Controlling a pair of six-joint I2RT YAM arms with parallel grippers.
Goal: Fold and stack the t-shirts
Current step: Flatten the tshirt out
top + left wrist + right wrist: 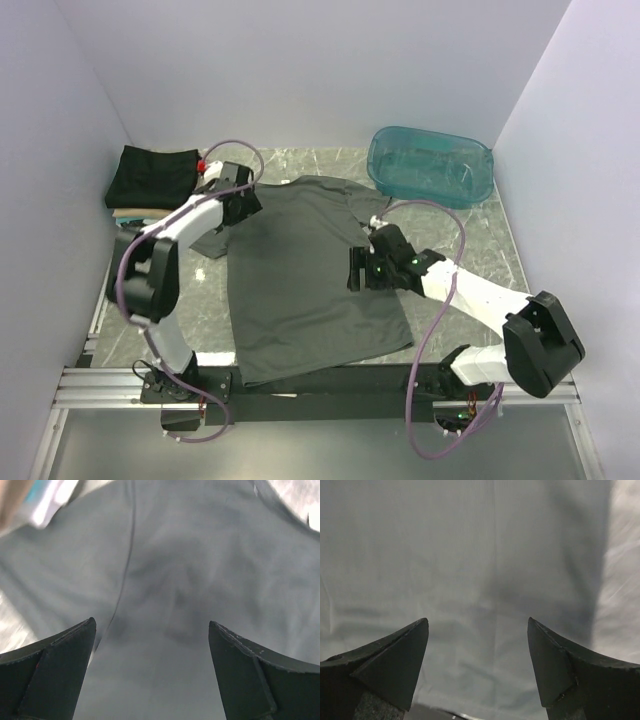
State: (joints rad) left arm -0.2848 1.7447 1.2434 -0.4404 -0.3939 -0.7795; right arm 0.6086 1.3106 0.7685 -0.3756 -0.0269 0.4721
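White walls box in a dark marbled table (pixel 480 250). Spread flat across its middle lies the grey shirt (pixel 300 280), collar toward the back and hem by the near rail. A teal tub (pixel 430 165) sits back right, and a pile of folded shirts (pixel 152 178), black on top, sits back left. The left gripper (pixel 240 205) hangs over the shoulder and the right gripper (pixel 362 268) near the right side edge, both with fingers apart and empty. The cloth looks light and limp, so pinching an edge or seam should serve best. The arm partly hides the left sleeve, and the left wrist view is blurred.
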